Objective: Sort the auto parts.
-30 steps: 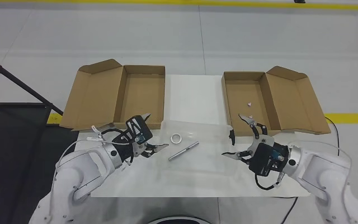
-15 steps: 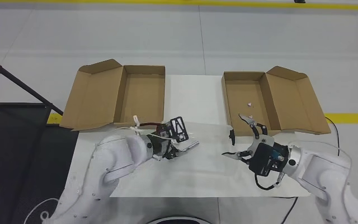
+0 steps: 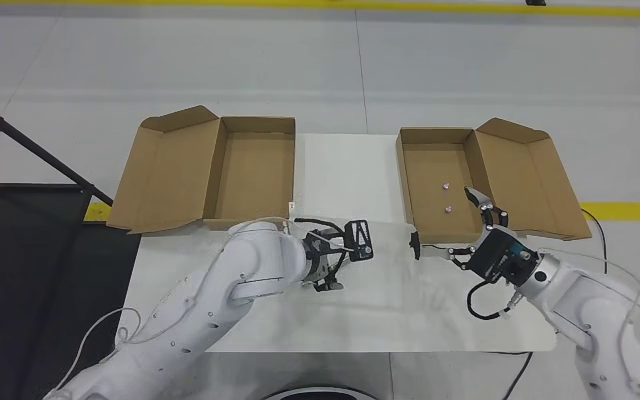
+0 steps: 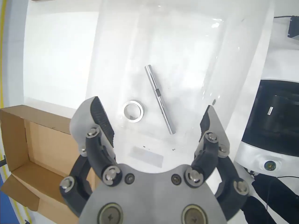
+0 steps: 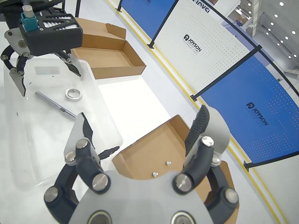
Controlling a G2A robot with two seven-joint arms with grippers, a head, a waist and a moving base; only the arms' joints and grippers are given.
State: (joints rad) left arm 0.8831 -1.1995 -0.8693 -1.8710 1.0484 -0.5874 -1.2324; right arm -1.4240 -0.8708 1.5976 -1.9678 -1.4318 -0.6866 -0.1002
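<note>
Bench [image 3: 350, 170]: left box [image 3: 255, 170] at far-left corner, right box [image 3: 440, 150] at far-right corner, clear tray [image 4: 186, 47] mid front edge. Left gripper [image 4: 153, 108] spread wide above tray. Right gripper [image 5: 142, 115] spread too, by right box's near wall. Rod [image 4: 158, 99] and ring [image 4: 133, 111] loose in tray, unsorted. Two studs [image 5: 155, 174] in right box: likely done.

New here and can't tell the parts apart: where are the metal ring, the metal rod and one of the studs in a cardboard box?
metal ring [image 4: 134, 120], left wrist view, on its rim.
metal rod [image 4: 161, 101], left wrist view, mid-shaft.
stud [image 5: 154, 174], right wrist view, on its head.
</note>
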